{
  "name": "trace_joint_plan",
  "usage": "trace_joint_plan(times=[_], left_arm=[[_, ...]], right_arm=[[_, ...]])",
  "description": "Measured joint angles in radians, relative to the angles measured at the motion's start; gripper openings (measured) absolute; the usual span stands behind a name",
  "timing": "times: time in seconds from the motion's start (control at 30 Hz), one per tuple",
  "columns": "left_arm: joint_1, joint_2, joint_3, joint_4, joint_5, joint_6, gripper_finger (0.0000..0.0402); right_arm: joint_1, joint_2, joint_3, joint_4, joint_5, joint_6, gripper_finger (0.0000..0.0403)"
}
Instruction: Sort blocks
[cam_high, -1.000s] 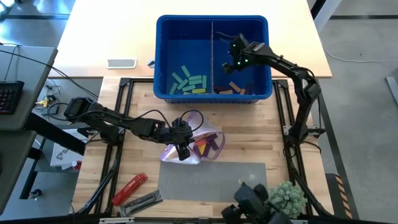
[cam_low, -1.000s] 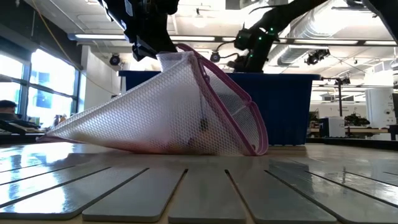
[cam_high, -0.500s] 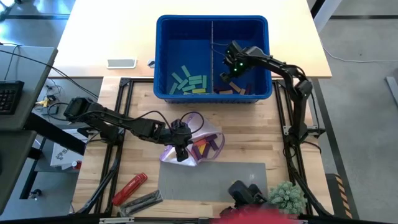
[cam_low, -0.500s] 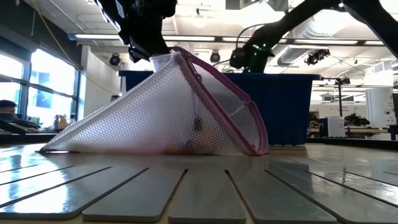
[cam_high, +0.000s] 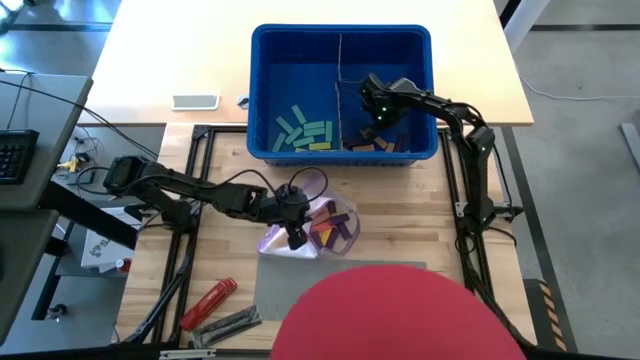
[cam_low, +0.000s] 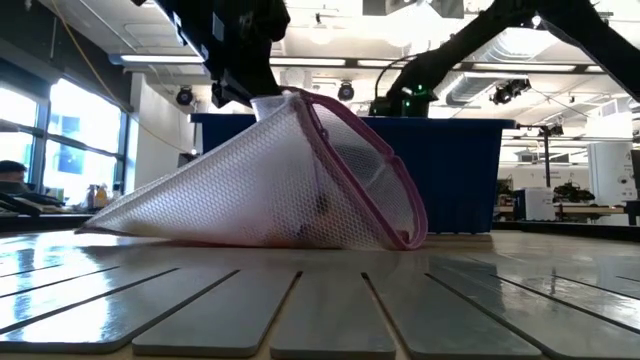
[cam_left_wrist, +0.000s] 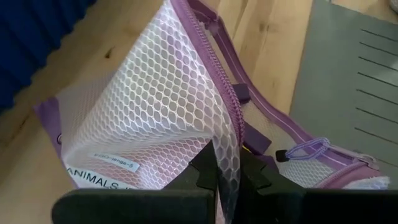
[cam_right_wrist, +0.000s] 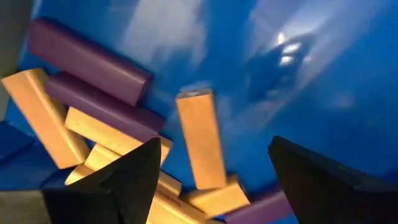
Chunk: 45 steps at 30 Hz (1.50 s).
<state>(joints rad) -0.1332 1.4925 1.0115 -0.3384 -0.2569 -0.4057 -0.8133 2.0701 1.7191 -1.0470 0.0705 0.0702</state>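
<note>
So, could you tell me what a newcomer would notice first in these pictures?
Probably the white mesh bag, pinched and lifted like a tent by the left end effector at mid-table. Next the blue bin at the far side, where the open right end effector hangs over tan and purple blocks. A big red shape covers the near edge.

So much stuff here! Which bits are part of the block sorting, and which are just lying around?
Part of the job:
- blocks
- blue bin
- mesh bag, pinched by the left gripper
- right gripper, open inside the bin

Lying about:
- red tool
- grey mat
- phone
</note>
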Motion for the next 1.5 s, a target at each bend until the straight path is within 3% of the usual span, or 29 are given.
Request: trace_joint_plan(times=[0.13,0.47,0.6,0.83,0.97,1.13,1.5], left_arm=[[0.01,0.0,0.0,0.0,0.004,0.049,0.0],[0.009,0.0,0.0,-0.007,0.004,0.104,0.0],[0.009,0.0,0.0,-0.008,0.005,0.103,0.0],[0.008,0.0,0.0,-0.014,-0.004,0.103,0.0],[0.008,0.0,0.0,-0.023,-0.011,0.103,0.0],[0.007,0.0,0.0,-0.035,-0.008,0.103,0.0],[0.007,0.0,0.0,-0.035,-0.005,0.103,0.0]], right_arm=[[-0.013,0.04,0.0,0.02,-0.077,-0.028,0.0286],[-0.018,0.129,0.005,0.079,-0.03,-0.093,0.0275],[-0.019,0.131,0.003,0.089,0.066,-0.119,0.0224],[-0.054,0.129,0.002,0.087,0.026,-0.136,0.01],[-0.059,0.12,0.001,0.08,0.014,-0.167,0.0086],[-0.054,0.031,-0.008,0.033,-0.023,-0.166,0.0086],[0.048,-0.408,-0.002,0.073,-0.089,-0.089,0.0086]])
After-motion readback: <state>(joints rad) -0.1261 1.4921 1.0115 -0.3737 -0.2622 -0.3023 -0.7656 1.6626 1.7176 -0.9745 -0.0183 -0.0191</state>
